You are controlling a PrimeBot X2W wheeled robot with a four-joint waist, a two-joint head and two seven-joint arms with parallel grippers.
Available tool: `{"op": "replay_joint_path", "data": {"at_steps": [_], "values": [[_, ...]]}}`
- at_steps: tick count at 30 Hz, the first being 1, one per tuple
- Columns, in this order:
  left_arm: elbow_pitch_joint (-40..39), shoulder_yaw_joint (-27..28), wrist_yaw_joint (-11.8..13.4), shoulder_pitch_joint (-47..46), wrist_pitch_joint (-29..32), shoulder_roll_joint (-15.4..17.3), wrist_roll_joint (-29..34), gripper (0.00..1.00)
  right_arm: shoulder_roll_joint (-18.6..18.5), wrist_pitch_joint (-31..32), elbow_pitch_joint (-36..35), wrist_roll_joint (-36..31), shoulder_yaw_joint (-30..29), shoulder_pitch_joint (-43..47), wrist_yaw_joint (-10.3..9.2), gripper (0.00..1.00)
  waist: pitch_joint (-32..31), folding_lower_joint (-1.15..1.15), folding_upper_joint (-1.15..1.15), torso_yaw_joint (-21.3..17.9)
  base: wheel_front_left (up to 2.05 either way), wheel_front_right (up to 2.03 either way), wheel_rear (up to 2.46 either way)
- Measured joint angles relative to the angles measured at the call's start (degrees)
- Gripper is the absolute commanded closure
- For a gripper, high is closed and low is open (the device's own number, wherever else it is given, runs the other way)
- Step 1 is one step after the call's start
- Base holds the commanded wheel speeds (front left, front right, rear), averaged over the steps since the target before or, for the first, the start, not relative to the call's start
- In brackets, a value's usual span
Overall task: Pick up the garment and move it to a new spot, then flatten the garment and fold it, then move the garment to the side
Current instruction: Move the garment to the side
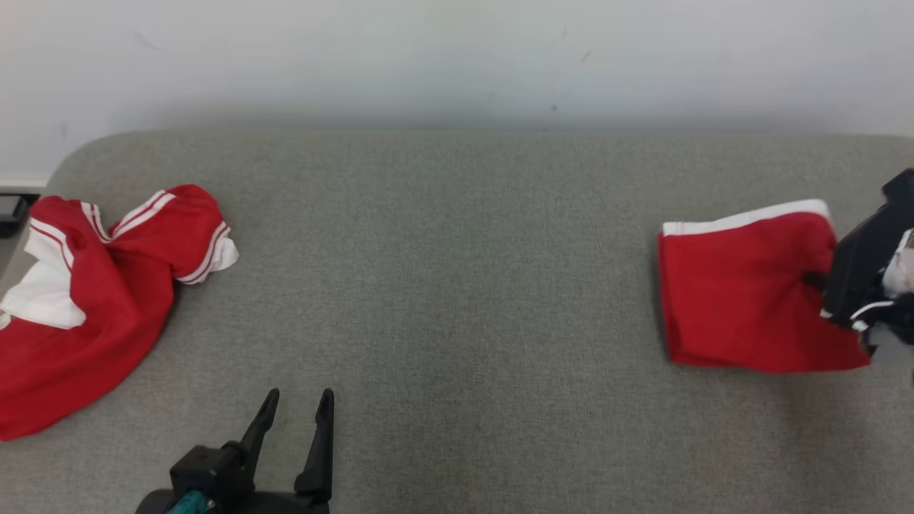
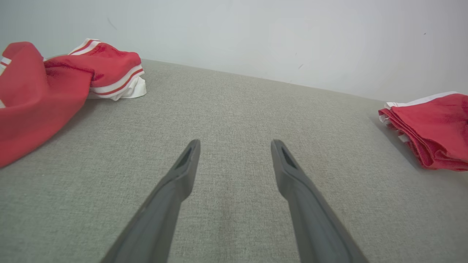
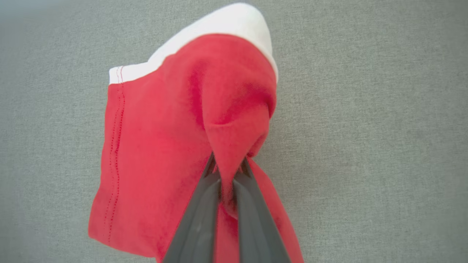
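Grey woven-cloth surface (image 1: 457, 300) with two red garments on it, your right gripper (image 3: 226, 165) clamped on the folded one.

You see the surface running wide below a pale wall (image 1: 457, 64). At its left end lies a crumpled red jersey with white panels and stripes (image 1: 93, 307). Well apart from it, at the right end, lies the folded red cloth garment with a white band along its far edge (image 1: 742, 293). Your right gripper's two dark fingers are closed almost together on a pinched-up ridge of that garment's red cloth. Your left gripper (image 1: 300, 396) sits at the near side, between the two garments, with fingers spread wide and holding nothing.
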Motion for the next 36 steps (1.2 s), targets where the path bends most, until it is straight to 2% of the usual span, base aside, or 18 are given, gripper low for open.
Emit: {"op": "replay_joint_path", "data": {"at_steps": [16, 31, 36], "values": [[-1.9, -1.5, -1.0, -4.9, 1.9, 0.8, 1.2, 0.00, -7.5, 0.4, 8.3, -6.2, 1.9, -8.7, 2.34, 1.00, 7.3, 0.00, 0.00, -1.0, 0.00, 0.00, 0.00], [-1.7, -1.9, -1.5, -7.1, 2.5, 0.6, 2.3, 0.00, -9.6, -2.6, 12.6, -15.2, 7.9, -12.5, 2.41, 1.00, 10.8, 0.00, 0.00, 1.5, 0.00, 0.00, 0.00], [-1.5, -1.7, -1.5, -7.1, 2.4, 0.6, 2.3, 0.00, -9.5, -3.1, 14.4, -17.2, 9.2, -13.2, 1.79, 1.00, 11.0, 0.00, 0.00, 2.3, 0.00, 0.00, 0.00]]}}
